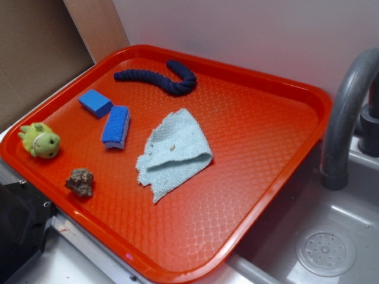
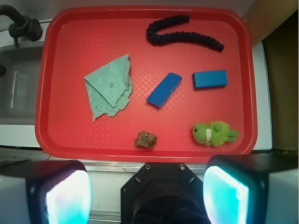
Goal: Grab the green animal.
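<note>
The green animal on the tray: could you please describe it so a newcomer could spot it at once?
Start from the red tray beside the sink. At its left edge, near the brown lump and the blue block, lies the green animal. It is the only yellow-green plush there, with a green face and a white band at the neck.

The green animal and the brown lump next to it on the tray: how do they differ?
The green animal is yellow-green with a green face and a white band at the neck; the brown lump is dull brown and rough. The animal is larger and rounded with stubby limbs, the lump smaller and jagged. The animal sits nearer the tray's corner. Both lie apart along the same tray edge.
</note>
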Controlling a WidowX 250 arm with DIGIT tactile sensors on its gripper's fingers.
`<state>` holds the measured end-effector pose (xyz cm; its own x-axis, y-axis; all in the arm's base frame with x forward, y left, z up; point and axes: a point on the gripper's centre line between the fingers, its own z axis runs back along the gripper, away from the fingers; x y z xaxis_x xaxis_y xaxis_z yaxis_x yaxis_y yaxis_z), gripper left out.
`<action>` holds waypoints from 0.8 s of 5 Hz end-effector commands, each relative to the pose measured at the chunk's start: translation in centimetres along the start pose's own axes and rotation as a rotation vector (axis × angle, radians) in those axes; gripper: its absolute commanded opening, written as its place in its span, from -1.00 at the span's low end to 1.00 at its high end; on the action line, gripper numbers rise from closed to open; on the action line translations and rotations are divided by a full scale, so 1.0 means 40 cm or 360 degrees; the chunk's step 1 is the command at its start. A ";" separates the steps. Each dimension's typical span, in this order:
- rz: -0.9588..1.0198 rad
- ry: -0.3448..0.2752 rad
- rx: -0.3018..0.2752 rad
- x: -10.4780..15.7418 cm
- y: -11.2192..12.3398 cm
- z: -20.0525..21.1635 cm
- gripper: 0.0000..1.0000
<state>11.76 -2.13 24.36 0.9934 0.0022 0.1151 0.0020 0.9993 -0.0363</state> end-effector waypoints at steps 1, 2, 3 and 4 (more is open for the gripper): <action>0.0000 0.0000 0.0000 0.000 0.000 0.000 1.00; -0.0291 -0.0119 -0.0001 0.062 0.045 -0.020 1.00; -0.0494 -0.0123 0.0046 0.093 0.080 -0.050 1.00; -0.0801 -0.0025 0.0137 0.102 0.110 -0.095 1.00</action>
<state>16.16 1.75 20.22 0.8575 -0.5065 0.0900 0.4985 0.8613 0.0982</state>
